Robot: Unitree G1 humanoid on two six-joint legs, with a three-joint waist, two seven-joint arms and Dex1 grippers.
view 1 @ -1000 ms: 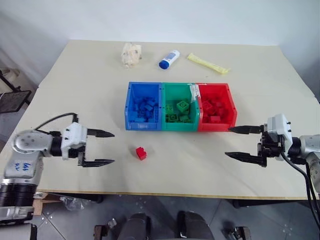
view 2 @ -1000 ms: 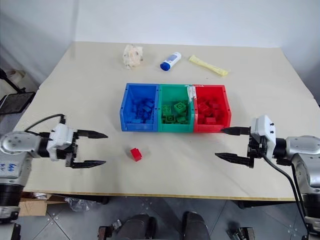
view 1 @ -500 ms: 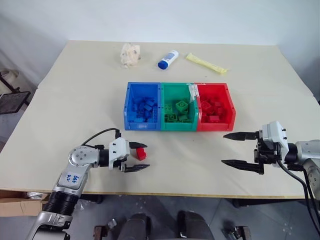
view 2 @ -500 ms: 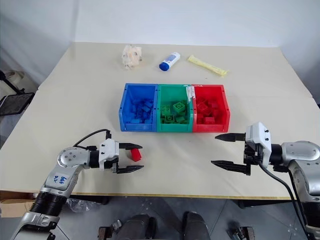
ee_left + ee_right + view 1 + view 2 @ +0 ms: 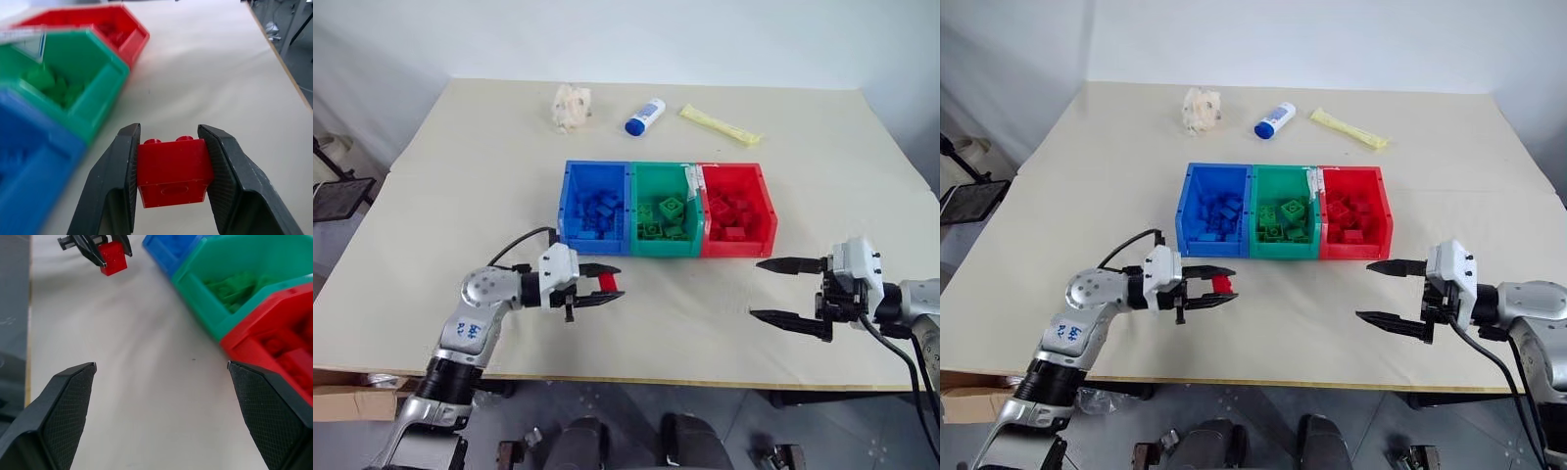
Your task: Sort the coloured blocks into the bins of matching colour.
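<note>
- Over at the lower left of the head camera's frame, the left gripper [image 5: 603, 283] was clamped on a red block [image 5: 605, 284], its two black fingers [image 5: 120, 176] pressed against opposite flat side walls, studs facing forward.
- Plainly the block was a small hard plastic brick: I judged it light and stiff, with nothing to crush, but smooth-sided, so it could twist or slide out if pinched near a corner.
- Sensibly, the hold sat across the flat side faces, about mid-height, with the textured pads covering most of each face; that looked to me the right place to take it, since the studded far side gives no flat bearing.
- Just above the gripper in the frame stood the joined bins, at centre: the blue bin [image 5: 566, 210] on the left, the green bin [image 5: 661, 171] in the middle and the red bin [image 5: 764, 201] on the right, each holding blocks of its own colour.
- Judging by colour, the held block belonged in the red bin, the farthest of the three from the left gripper, so the grip would have to stay firm across the carry.
- Further right, at the lower right of the frame, the right gripper [image 5: 787, 289] hung with its fingers wide apart and nothing between them, near the red bin's front corner but not touching it.
</note>
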